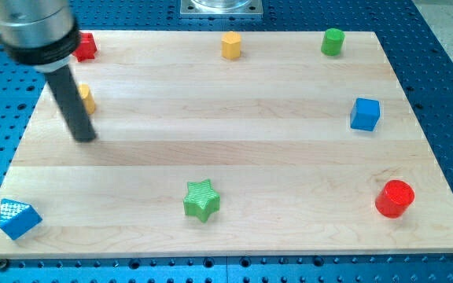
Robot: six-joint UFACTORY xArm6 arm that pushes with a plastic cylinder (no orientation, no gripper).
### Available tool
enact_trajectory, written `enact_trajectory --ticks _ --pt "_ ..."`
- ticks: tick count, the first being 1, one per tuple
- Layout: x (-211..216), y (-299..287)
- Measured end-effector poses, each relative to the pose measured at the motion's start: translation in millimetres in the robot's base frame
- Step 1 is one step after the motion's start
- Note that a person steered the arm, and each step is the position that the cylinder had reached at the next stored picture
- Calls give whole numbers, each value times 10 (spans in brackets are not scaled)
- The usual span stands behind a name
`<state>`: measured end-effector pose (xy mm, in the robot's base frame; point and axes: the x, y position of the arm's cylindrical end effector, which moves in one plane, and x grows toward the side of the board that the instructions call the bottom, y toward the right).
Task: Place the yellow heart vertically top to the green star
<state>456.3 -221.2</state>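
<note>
A green star (202, 200) lies near the board's bottom middle. A yellow block (87, 98), partly hidden behind my rod so its shape cannot be made out, sits at the view's left. My tip (85, 137) rests on the board just below that yellow block, touching or nearly touching it. Another yellow block (231, 45), roughly hexagonal, sits at the top middle.
A red block (86, 46) sits at the top left, a green cylinder (333, 41) at the top right, a blue cube (365, 114) at the right, a red cylinder (394, 198) at the bottom right, a blue block (18, 218) at the bottom left. The wooden board (234, 110) lies on a blue perforated table.
</note>
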Motion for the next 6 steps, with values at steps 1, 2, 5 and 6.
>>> enact_trajectory --ticks 1,2,5,6 --pt "-341 -430" --pt "-696 -149" --pt "-492 810" --pt "-892 707"
